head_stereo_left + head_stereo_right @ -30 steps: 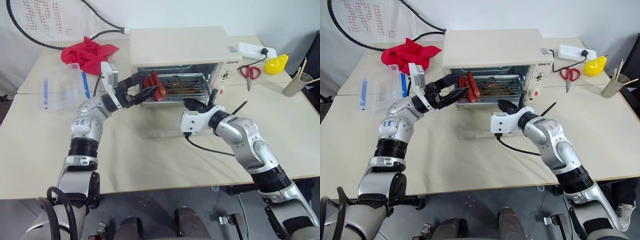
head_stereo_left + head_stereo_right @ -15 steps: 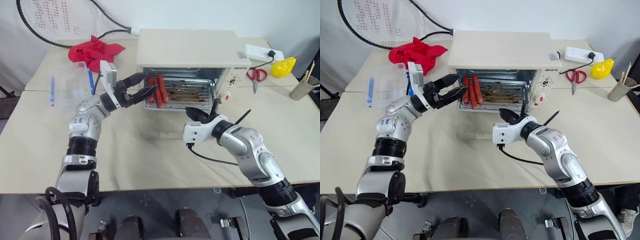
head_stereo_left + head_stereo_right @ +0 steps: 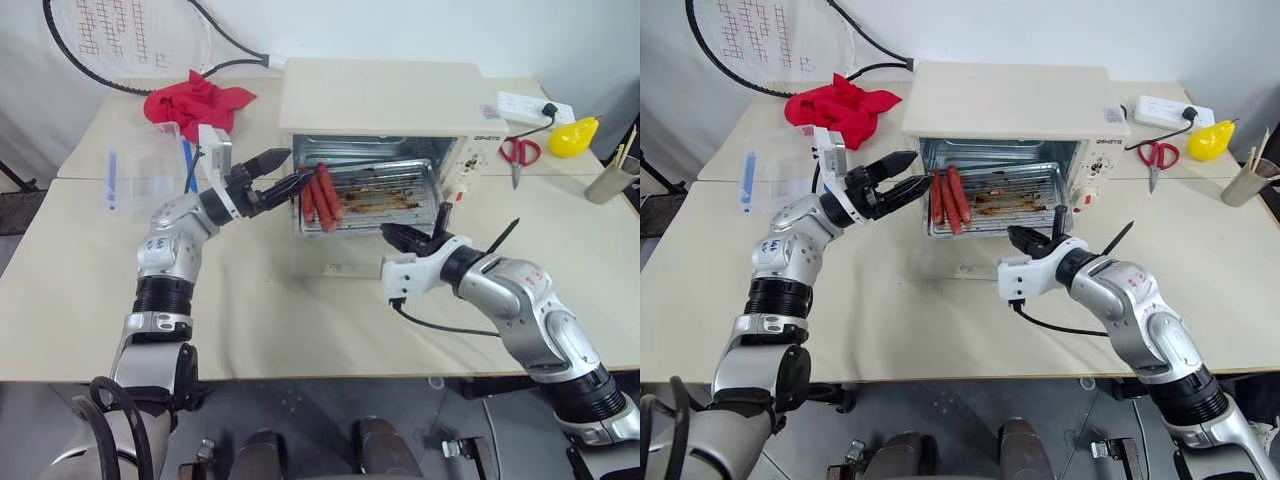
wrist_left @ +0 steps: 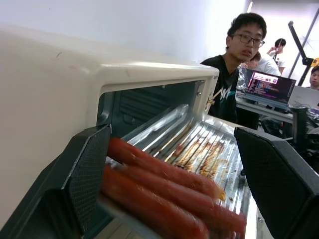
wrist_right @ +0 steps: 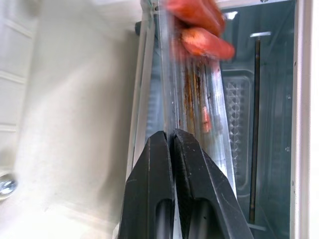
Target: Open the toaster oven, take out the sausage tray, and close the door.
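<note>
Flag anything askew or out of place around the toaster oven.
The sausage tray sticks partway out of the toaster oven, its front edge pinched by the shut right gripper. All three sausages are bunched at its left end, beside the open left gripper. Nothing looks spilled.

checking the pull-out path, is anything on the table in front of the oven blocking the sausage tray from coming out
Nothing visible blocks it. The door lies flat open, and the sausage tray already sticks partly out of the toaster oven. The right gripper pinches its front rim; the left gripper stands open at its sausage end.
</note>
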